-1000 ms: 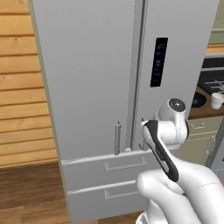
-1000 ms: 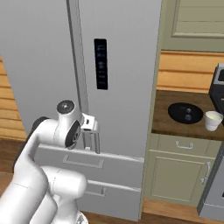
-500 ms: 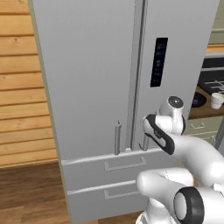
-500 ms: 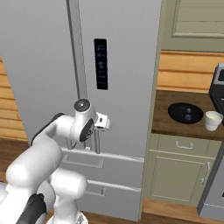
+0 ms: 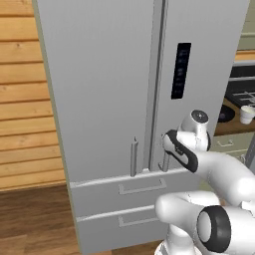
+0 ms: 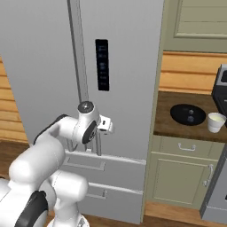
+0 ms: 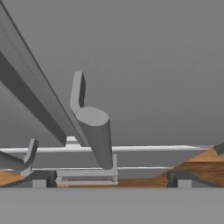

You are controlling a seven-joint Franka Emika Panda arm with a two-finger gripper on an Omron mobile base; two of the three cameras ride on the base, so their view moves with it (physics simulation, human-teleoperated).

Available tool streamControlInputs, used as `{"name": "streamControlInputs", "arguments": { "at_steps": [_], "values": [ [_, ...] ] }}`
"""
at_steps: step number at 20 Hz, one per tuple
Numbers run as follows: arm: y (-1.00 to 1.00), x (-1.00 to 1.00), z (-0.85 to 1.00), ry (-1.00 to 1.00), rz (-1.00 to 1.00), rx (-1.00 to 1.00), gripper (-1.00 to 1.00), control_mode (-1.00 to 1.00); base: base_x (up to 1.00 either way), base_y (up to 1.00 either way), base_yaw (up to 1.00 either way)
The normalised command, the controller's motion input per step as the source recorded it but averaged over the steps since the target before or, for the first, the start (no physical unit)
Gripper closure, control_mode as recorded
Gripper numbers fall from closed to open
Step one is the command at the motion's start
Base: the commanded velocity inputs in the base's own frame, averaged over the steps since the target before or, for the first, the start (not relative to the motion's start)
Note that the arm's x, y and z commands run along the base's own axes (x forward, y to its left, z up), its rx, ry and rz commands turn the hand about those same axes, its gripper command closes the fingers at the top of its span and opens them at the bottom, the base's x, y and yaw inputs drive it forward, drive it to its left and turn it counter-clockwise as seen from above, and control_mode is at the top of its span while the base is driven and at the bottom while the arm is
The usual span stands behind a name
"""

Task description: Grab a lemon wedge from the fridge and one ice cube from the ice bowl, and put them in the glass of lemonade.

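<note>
We are facing the fridge (image 5: 114, 89), both doors closed, and holding the gripper (image 6: 106, 126) low against the right door, just beside the top end of that door's handle (image 6: 98, 144). The fingers are standing wide apart and holding nothing. In the hand view the handle's round end (image 7: 94, 131) is rising near the middle, between the two fingertips and not touching either; the left door's handle (image 5: 133, 157) is sitting just to the left of the seam, and the drawer pulls are lying below. The lemon wedge cannot be seen behind the closed doors. To the right, on the brown counter (image 6: 170, 126), the bowl (image 6: 187, 114) is resting flat with small dark shapes (image 6: 190, 119) inside, though we cannot tell them apart clearly, and the glass (image 6: 216, 122) is standing upright just to its right, near the counter's front edge. Both are well apart from the gripper.
</note>
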Motion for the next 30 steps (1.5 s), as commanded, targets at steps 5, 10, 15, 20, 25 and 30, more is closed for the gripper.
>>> {"name": "streamControlInputs", "arguments": {
  "at_steps": [5,10,15,20,25,30],
  "values": [
    [0.25,-0.07,-0.05,-0.01,0.0,0.0,-1.0,-1.0,0.0,0.0,0.0],
    [0.09,0.16,-0.27,0.0,0.0,0.0,-1.0,-1.0,0.0,0.0,0.0],
    [-0.15,0.21,-0.08,0.0,0.0,0.0,-1.0,-1.0,0.0,0.0,0.0],
    [0.0,0.39,-0.04,0.01,0.0,0.0,-1.0,-1.0,0.0,0.0,0.0],
    [0.0,0.19,-0.18,0.0,0.0,0.0,-1.0,-1.0,0.0,0.0,0.0],
    [0.0,0.13,-0.23,0.0,0.0,0.0,-1.0,-1.0,0.0,0.0,0.0]
  ]
}}
